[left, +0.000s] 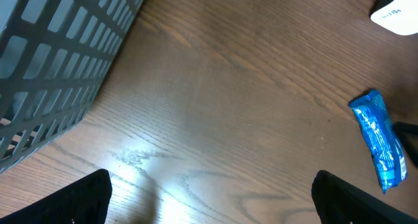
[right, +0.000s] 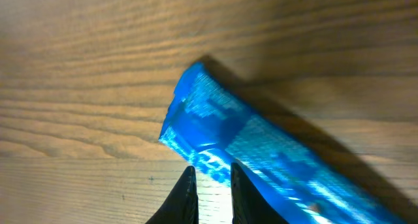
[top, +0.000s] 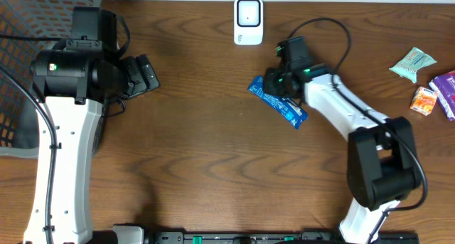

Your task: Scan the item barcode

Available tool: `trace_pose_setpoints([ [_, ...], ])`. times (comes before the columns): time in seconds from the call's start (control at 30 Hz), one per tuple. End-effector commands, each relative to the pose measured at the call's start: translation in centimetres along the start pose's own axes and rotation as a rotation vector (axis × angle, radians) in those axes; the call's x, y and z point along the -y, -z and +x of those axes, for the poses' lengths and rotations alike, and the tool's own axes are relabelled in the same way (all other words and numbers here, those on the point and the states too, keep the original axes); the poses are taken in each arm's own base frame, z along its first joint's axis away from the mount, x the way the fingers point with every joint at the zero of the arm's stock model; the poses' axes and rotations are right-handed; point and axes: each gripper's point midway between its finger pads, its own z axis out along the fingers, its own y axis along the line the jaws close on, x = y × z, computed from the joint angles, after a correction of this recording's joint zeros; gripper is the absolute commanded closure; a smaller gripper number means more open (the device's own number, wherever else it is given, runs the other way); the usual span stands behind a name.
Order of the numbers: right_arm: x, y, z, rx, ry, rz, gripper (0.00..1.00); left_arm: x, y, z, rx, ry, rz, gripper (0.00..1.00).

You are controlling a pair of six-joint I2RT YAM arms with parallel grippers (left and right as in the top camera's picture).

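The item is a long blue snack packet (top: 279,102) lying slantwise near the middle of the wooden table. My right gripper (top: 279,82) is at its upper left end. In the right wrist view the two dark fingers (right: 188,191) stand close together, just above the edge of the blue packet (right: 261,145), which casts a shadow on the wood. The white barcode scanner (top: 248,20) stands at the table's far edge, a short way beyond the packet. My left gripper (top: 146,73) hovers far to the left, wide open with nothing between its fingers (left: 85,198). The left wrist view shows the packet (left: 380,140) at far right.
A grey mesh basket (top: 28,30) fills the far left corner, beside the left arm, and also shows in the left wrist view (left: 52,74). At the right edge lie a teal packet (top: 412,65), a small orange packet (top: 424,100) and a purple packet (top: 446,93).
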Motion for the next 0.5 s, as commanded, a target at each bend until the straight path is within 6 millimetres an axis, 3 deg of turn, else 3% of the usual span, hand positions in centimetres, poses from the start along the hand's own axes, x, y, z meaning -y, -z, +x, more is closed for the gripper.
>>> trace_pose_setpoints([
  [0.0, -0.2, -1.9, 0.7, 0.013, 0.011, 0.072, 0.86, -0.4, -0.1, -0.2, 0.004, -0.002, -0.018, 0.02],
  [0.27, -0.1, -4.1, 2.0, -0.012, 0.025, 0.096, 0.85, -0.4, -0.1, -0.2, 0.004, -0.002, -0.018, 0.02],
  [0.47, -1.7, -2.2, 1.4, -0.01, 0.064, 0.036, 0.86, -0.4, -0.1, -0.2, 0.004, -0.002, -0.018, 0.02],
])
